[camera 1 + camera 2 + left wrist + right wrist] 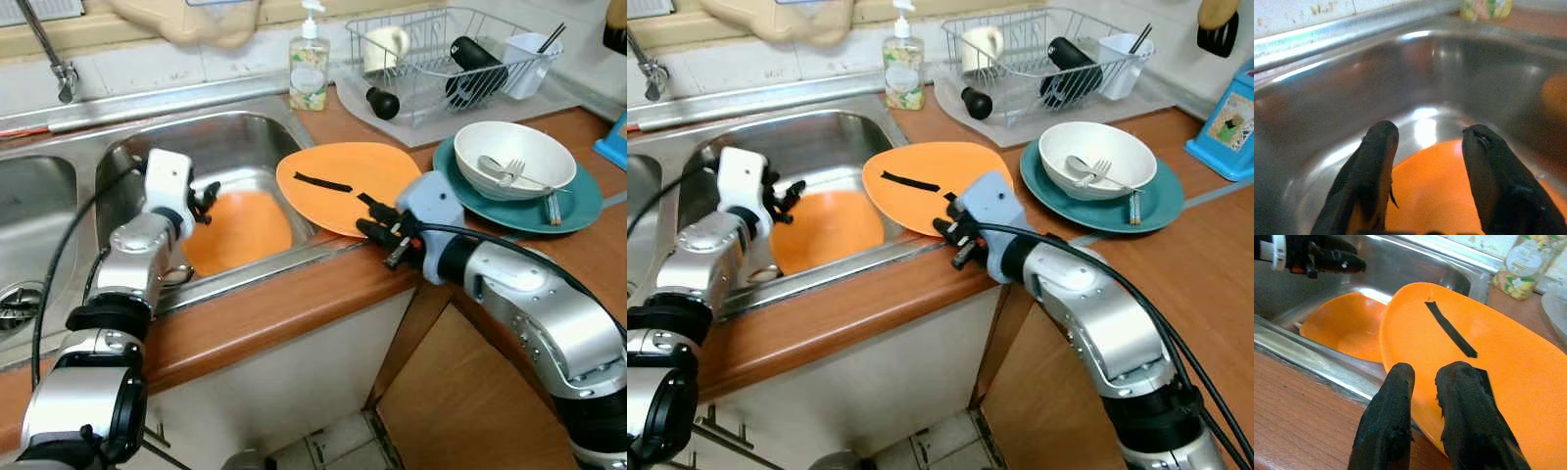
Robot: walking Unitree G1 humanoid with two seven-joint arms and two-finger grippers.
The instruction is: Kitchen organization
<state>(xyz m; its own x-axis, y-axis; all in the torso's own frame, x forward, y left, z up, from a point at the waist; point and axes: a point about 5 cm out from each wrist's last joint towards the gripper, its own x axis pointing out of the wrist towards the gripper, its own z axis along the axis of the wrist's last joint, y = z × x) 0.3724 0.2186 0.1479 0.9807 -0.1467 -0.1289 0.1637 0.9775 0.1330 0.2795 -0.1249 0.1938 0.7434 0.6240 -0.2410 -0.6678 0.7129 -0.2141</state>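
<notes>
1. Right wrist view settles the main relation: our right gripper (1425, 382) has its two fingers nearly closed over the near rim of the orange plate (1484, 367), both fingers above it, so we judge it holds nothing.
2. From the head, that plate sits at 11 o'clock from the right gripper. It is tilted, with its far side on the counter and its left side overhanging the sink basin (245, 137). A black strip (321, 182) on it runs from 10 to 4 o'clock.
3. Our left gripper (206, 203) hangs inside the basin, fingers spread apart and holding nothing, just above a second orange plate (240, 230) lying on the basin floor at 4 o'clock from it.
4. We reckon the right arm is the one to move the tilted plate.
5. Room is tight: the teal plate (578, 206) with its white bowl (514, 157) stands at 2 o'clock, the dish rack (441, 59) at 12, and the soap bottle (309, 64) is near the sink corner.
</notes>
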